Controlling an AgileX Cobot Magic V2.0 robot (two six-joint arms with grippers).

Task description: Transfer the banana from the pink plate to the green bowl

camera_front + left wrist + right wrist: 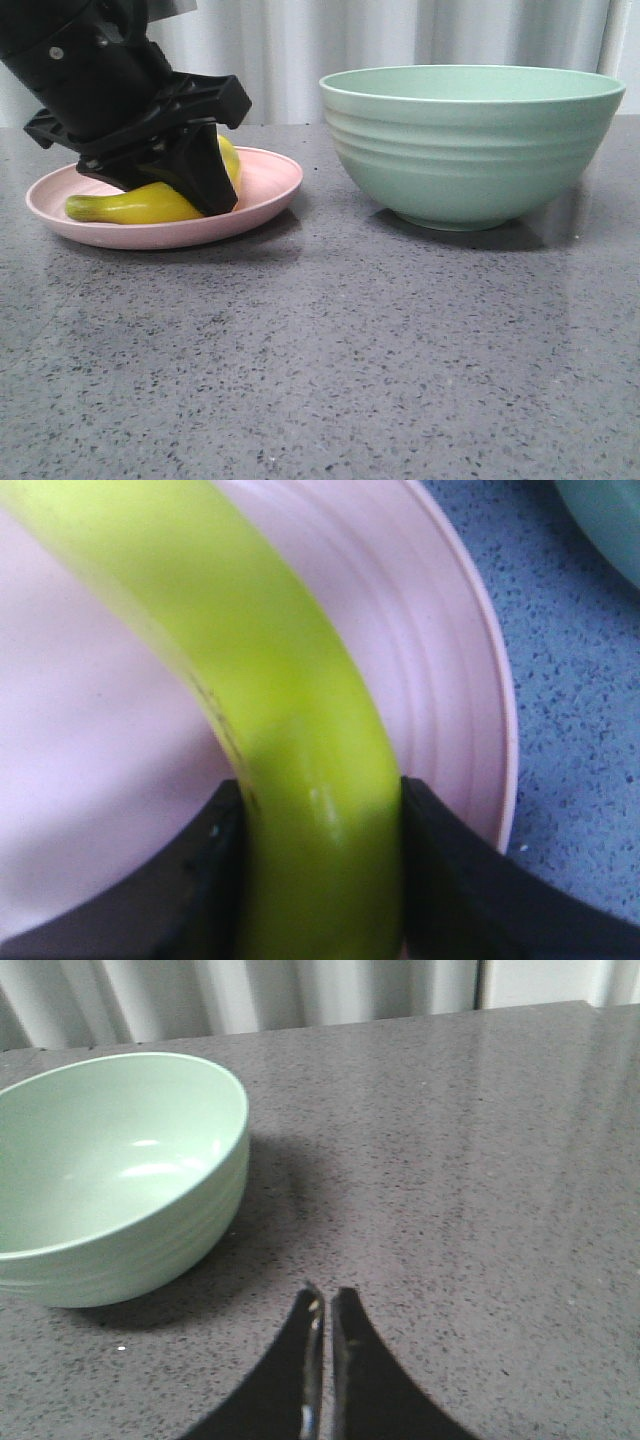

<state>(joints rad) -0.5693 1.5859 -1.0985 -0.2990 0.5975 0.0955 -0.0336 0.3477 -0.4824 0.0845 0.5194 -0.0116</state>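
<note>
I find the task at its grasp stage. The banana (140, 205) lies on the pink plate (265, 190), and my left gripper (195, 185) is down over it. In the left wrist view the two black fingers (190, 880) press against either side of the fruit, so I record the jaws as clamped on the banana at a point along its curve. From the front view the banana appears to rest on the plate surface; I cannot confirm any lift.

Done, by my judgement: approach and closure. Outstanding: raise the banana clear of the plate rim, carry it across to the green bowl (470, 140), clear the bowl's taller wall, and release inside. The bowl interior shows nothing in it in the right wrist view.

My right gripper (325, 1310) hangs over bare table beside the bowl, its jaws together with only a thin line between them, holding nothing.

Surface: a dark grey speckled stone-look table (320, 380), glossy enough to carry soft reflections of plate and bowl. Plate and bowl stand near each other without touching. Behind the table hangs a pale pleated curtain (300, 50). No other items noted.
</note>
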